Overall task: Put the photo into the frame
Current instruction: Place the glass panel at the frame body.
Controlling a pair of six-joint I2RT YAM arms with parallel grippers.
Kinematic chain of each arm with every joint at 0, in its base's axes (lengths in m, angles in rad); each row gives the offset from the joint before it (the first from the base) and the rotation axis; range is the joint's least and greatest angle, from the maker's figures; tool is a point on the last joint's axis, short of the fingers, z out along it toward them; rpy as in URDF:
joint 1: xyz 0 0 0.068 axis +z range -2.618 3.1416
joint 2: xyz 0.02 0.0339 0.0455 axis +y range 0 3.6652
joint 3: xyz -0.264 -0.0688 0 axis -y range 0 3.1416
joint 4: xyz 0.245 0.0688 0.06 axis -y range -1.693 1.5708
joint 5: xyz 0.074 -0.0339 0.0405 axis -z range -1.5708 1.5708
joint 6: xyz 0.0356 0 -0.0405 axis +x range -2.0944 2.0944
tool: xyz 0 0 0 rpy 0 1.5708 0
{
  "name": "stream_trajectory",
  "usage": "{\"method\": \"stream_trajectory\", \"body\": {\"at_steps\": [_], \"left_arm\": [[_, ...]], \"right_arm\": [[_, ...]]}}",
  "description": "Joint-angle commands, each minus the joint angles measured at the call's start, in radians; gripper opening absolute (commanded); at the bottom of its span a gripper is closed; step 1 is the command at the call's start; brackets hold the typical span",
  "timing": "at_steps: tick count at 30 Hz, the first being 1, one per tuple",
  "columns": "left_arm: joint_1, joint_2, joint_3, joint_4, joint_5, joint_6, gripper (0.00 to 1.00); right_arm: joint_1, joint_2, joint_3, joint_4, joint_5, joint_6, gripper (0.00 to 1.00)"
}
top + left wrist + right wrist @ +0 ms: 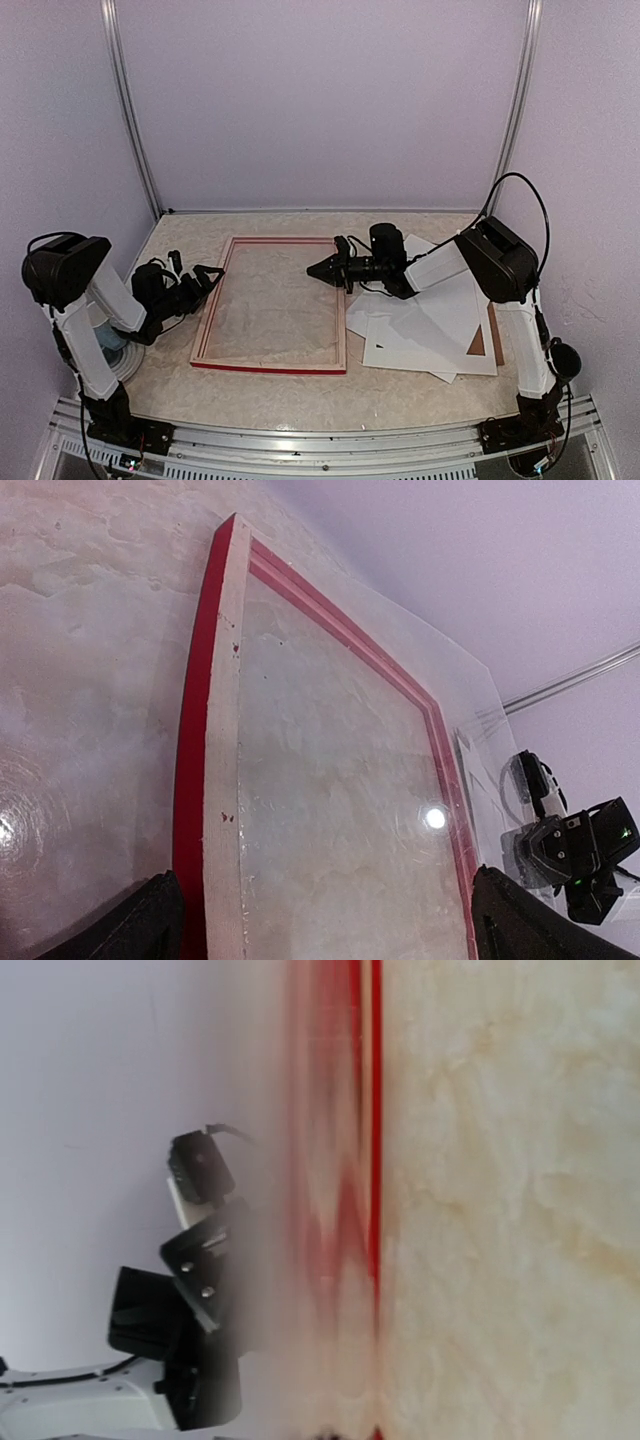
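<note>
Item: the frame (212, 300), lying face down in the middle of the table (180, 240), pale wood back up, red face showing along its near rail, pane bare with nothing laid in it. Item: the photo, which you should look for among the white sheets (430, 325) fanned out towards the right edge of the surface. All show plain white, so you cannot tell which one it is. One sheet has a cut window, through which the brown backing panel (494, 340) shows. Item: left gripper (195, 270), jaws spread wide, low beside the frame's left rail and holding nothing. Item: right gripper (322, 269), jaws pinched on a thin clear sheet, tip over the pane just inside the frame's right rail near its far corner. Its own view is too blurred to show contact. Hazards: a closed tip pressing down could mark the pane or push the frame across the smooth surface. Picking from overlapped sheets risks lifting the windowed one, or two together, and flat paper may crease under a pinch. Markings: no brand, label or legible writing anywhere.
</note>
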Motion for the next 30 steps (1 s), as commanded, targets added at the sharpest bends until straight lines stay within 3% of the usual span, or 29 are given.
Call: {"method": "stream_trajectory", "body": {"at_steps": [1,15,22,30], "left_arm": [[0.006,0.028,0.001,-0.008,0.018,-0.011,0.99],[0.006,0.039,-0.006,0.033,0.029,-0.032,0.99],[0.007,0.033,-0.01,0.038,0.03,-0.033,0.99],[0.01,0.03,-0.013,0.046,0.034,-0.039,0.99]], "right_arm": [[-0.004,0.002,0.029,0.094,-0.027,0.068,0.0],[0.022,0.002,0.052,0.202,-0.015,0.175,0.0],[0.037,0.006,0.057,0.168,-0.012,0.141,0.0],[0.04,0.008,-0.046,0.181,0.015,0.103,0.0]]}}
